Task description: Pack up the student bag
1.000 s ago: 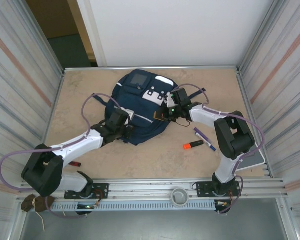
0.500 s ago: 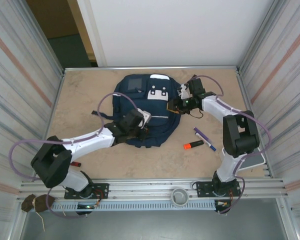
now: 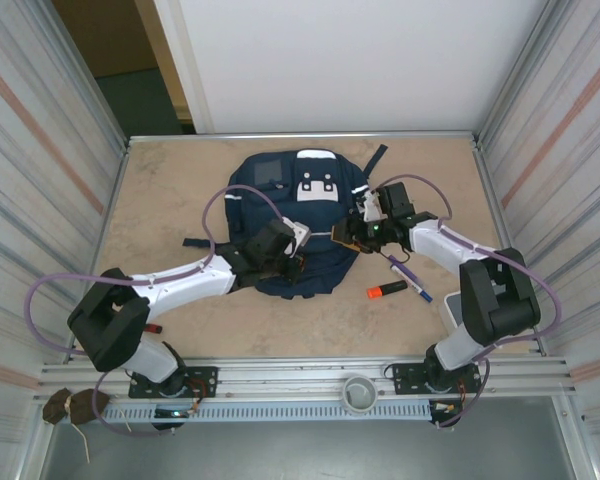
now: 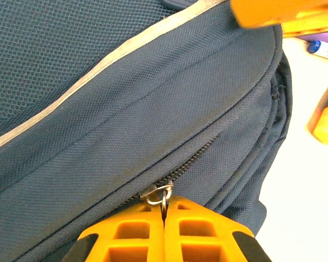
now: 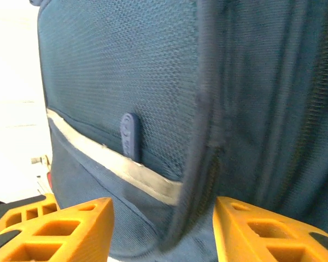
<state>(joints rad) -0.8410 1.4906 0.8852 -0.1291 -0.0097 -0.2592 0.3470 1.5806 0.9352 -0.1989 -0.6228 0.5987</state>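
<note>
Student bag [image 3: 315, 220] is lying flat while I am clamping its zipper pull [image 4: 159, 192] in my left gripper [image 4: 165, 210] to run the zip, my right gripper [image 5: 163, 210] hovering unclenched beside it.

The student bag [image 3: 325, 212] lay mid-desk [image 3: 180, 180], nearer the far edge. A marker [image 3: 387, 290] and a pen [image 3: 408, 277] lay close together between its near right side and the desk's right edge. The left fingers [image 4: 131, 234] met on a zipper pull [image 4: 163, 192] at the bag's near side.
</note>
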